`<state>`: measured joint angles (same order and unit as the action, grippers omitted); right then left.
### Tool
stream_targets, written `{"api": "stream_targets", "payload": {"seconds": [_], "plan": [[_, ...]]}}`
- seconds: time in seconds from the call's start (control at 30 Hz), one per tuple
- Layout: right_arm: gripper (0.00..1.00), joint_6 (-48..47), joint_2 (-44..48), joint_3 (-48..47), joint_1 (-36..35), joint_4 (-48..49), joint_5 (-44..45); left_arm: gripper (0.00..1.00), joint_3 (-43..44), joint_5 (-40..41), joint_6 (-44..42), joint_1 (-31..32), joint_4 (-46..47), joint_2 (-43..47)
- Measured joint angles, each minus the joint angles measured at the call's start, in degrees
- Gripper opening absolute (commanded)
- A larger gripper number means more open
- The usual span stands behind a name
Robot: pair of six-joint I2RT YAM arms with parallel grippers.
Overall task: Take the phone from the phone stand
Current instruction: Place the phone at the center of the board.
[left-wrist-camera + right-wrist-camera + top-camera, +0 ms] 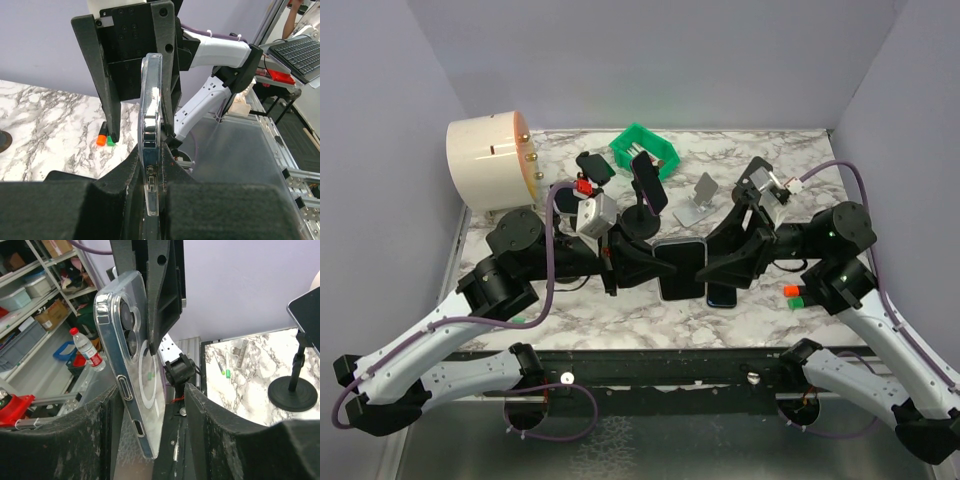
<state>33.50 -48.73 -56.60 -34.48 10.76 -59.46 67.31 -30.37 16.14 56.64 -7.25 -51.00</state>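
Observation:
A phone point(680, 268) in a clear case hangs above the table's middle, between both arms. My left gripper point(655, 268) is shut on one end; in the left wrist view the phone's edge point(151, 115) rises from between my pads, the left gripper point(152, 170) clamped on it. My right gripper point(705, 272) straddles the other end. In the right wrist view the phone point(135, 365) leans near one finger point(100, 430), with a gap to the other, so the right gripper point(150, 405) is open. An empty silver phone stand point(698, 200) sits behind.
A black round-based stand point(640, 212) carrying a dark phone point(648, 185) is just behind the left gripper. A green bin point(645, 148) and a cream drum point(490, 160) sit at the back. Orange and green markers point(792, 295) lie by the right arm.

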Motion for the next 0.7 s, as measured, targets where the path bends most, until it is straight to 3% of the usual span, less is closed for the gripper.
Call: {"api": "stream_targets", "payload": {"seconds": [0.2,0.6,0.7], "plan": [[0.60,1.4,-0.7,1.4,0.0,1.3,0.0,0.00,-0.3,0.3,0.1,0.0,0.3,-0.4],[0.46,3.1,-1.5,2.0,-0.4,4.7,-0.3,0.00,-0.4,1.3,0.3,0.0,0.7,-1.2],[0.35,3.2,-1.5,2.3,-0.5,5.1,-0.3,0.00,-0.4,1.6,0.3,0.0,0.7,-1.2]]}}
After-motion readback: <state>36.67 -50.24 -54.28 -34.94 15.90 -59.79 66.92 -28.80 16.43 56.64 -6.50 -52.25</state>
